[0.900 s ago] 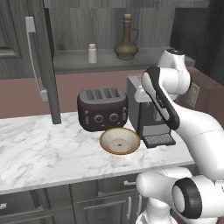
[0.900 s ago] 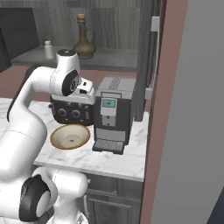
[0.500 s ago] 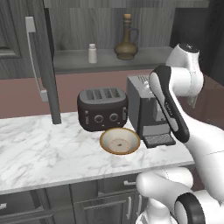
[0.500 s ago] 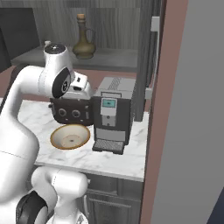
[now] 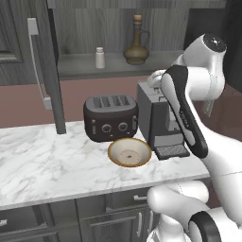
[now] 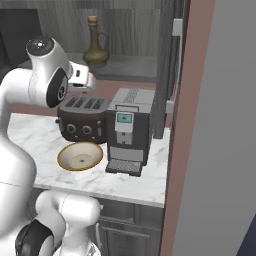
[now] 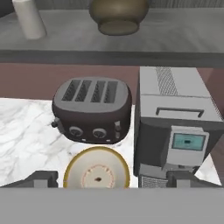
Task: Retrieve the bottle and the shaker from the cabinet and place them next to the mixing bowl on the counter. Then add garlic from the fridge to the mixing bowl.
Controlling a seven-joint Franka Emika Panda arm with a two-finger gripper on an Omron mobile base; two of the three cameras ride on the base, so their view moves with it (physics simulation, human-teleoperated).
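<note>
A tan, round mixing bowl point(image 6: 80, 155) rests on the white marble counter point(image 6: 141, 180). A dark four-slot toaster point(image 6: 81, 118) stands at its 12 o'clock, just beside it. A black and grey coffee machine point(image 6: 128, 129) stands at the bowl's 3 o'clock. An olive, long-necked bottle point(image 6: 95, 46) stands upright on the grey cabinet shelf point(image 6: 130, 69), at 12 o'clock from the toaster.

In the hand view the bottle point(image 7: 118, 16) loses its neck (the shaker point(image 7: 29, 18) its top) at the edge.
</note>
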